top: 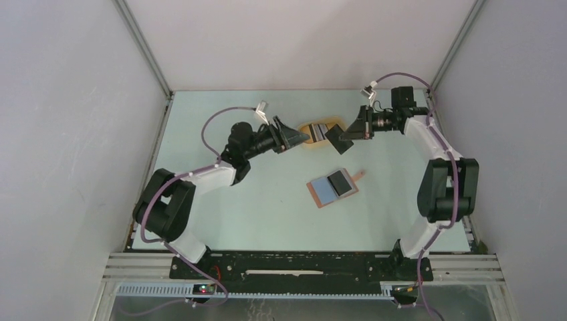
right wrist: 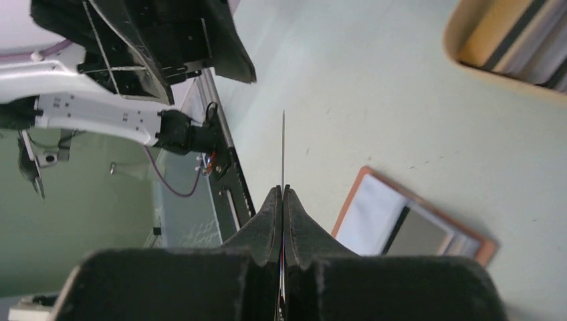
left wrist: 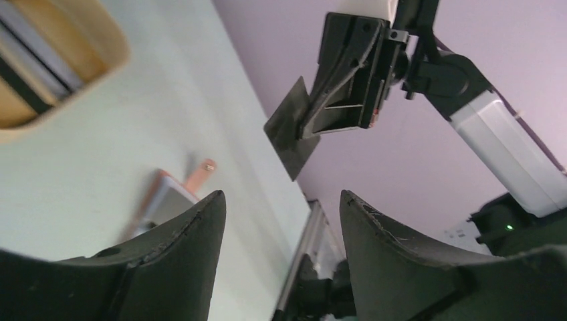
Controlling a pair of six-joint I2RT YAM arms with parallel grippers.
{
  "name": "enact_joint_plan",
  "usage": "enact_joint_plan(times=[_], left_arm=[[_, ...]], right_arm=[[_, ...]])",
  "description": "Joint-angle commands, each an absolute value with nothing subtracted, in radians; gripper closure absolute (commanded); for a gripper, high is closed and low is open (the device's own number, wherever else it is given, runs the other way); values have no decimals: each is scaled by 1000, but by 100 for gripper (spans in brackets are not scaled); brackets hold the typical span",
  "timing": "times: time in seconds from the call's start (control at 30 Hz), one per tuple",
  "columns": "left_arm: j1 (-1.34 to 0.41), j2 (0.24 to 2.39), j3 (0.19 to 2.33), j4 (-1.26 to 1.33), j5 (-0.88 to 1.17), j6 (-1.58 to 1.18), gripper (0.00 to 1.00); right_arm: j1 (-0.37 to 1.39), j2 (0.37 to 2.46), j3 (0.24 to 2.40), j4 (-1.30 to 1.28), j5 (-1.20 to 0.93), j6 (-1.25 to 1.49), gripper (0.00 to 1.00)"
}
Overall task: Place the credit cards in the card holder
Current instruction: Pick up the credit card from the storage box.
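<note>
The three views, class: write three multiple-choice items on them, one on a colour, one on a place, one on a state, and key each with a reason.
1. The tray is: A yellow; B red; C green.
2. The wallet lies: A in the tray; B on the table; C in a gripper.
3. The right gripper is: A open; B shut on a dark card; C shut, empty.
A: its rim is yellow. B: it lies open on the table. B: its jaws pinch the card.
</note>
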State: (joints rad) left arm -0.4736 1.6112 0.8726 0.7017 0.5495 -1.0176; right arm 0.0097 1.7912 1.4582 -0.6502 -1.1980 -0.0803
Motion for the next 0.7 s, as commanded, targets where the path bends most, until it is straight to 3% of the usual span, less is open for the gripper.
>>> enact_joint_plan(times=[0.0, 0.23, 0.67], left_arm=[[-566, 1537, 775, 951, 545, -1135, 31], [-668, 1535, 684, 1152, 430, -1208, 34], [-731, 1595, 719, 1162, 366, -1201, 49]], right_arm=[[8, 1626, 1315, -462, -1319, -11, 100], [8, 1478, 1173, -339, -1390, 72, 100], [57, 1390, 1083, -285, -1408, 97, 100]])
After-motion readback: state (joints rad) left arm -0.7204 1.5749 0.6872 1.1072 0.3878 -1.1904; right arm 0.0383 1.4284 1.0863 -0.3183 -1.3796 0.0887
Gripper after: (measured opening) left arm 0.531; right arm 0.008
